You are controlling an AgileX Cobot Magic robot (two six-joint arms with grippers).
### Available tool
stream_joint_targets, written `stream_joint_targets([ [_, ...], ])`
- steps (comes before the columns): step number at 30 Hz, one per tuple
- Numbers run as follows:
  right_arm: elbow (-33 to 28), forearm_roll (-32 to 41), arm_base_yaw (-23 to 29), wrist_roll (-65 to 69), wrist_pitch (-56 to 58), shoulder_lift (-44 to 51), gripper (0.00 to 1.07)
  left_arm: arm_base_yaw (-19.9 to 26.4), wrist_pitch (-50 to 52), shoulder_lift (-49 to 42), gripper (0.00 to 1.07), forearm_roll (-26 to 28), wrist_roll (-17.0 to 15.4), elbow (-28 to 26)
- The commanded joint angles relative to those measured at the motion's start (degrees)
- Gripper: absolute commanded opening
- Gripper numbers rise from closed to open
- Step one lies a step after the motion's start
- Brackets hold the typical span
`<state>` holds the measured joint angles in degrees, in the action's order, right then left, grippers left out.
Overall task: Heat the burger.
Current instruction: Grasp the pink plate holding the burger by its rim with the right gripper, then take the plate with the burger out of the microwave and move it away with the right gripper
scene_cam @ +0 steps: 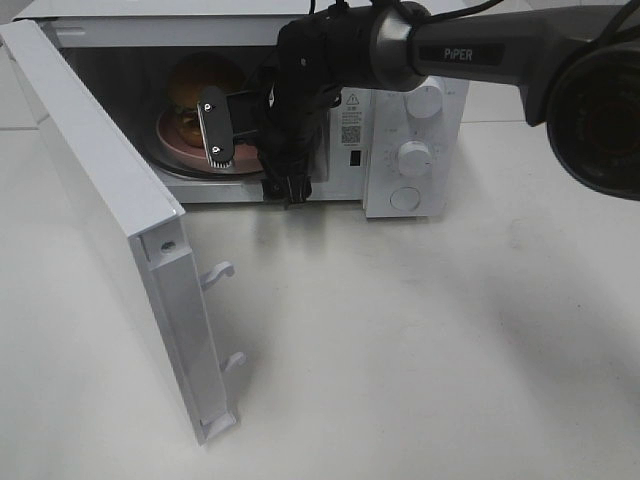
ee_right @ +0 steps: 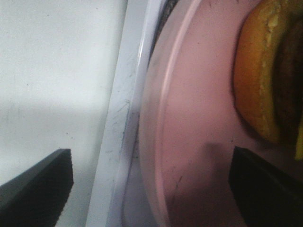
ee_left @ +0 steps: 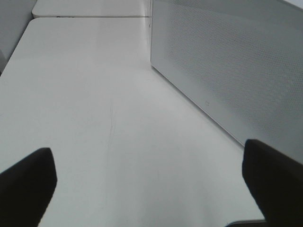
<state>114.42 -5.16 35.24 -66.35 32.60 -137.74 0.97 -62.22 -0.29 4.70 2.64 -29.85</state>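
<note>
Black fingers of the right gripper (scene_cam: pixel 218 128) stand spread apart at the mouth of the white microwave (scene_cam: pixel 400 150), upper centre of the high view, holding nothing. In its wrist view one fingertip (ee_right: pixel 38 182) sits over the pale table and the other over the pink plate (ee_right: pixel 189 118), so the plate's rim lies between them. Just past the gripper, the burger (scene_cam: pixel 200 85) rests on that plate inside the oven cavity, upright with its bun on top; it is round, with no long axis to speak of. Its orange layer and dark patty (ee_right: pixel 267 80) fill the upper right of the wrist frame. The microwave door (scene_cam: pixel 120 230) hangs wide open toward the lower left, two latch hooks showing on its edge. Over on the other side, the left gripper (ee_left: pixel 151 182) is spread wide above the bare white table (ee_left: pixel 94 104), with the perforated door panel at upper right.
</note>
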Motion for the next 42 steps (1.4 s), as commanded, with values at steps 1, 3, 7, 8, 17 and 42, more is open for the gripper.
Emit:
stream_joint_targets([
  [1,0.97,1.60,-0.57,0.23,-0.06,-1.43,0.75,0.17,0.74,-0.34,1.00,0.11,0.00,0.17],
  [3,0.97,1.60,-0.57,0.00,0.06,-1.66,0.65,0.17,0.74,-0.34,1.00,0.11,0.00,0.17],
  [7,1.03,1.60,-0.57,-0.57,-0.11,-2.12,0.48,0.17,0.74,-0.34,1.00,0.11,0.00,0.17],
  [8,1.15,1.60,-0.57,-1.15,-0.40,-2.18,0.33,0.17,0.74,-0.34,1.00,0.11,0.00,0.17],
  [17,1.15,1.32,-0.34,-1.49,-0.29,-2.06,0.00,0.17,0.74,-0.34,1.00,0.11,0.00,0.17],
  [42,-10.89,-0.40,2.98,-11.23,-5.27,7.62,0.00,0.17,0.74,-0.34,1.00,0.11,0.00,0.17],
])
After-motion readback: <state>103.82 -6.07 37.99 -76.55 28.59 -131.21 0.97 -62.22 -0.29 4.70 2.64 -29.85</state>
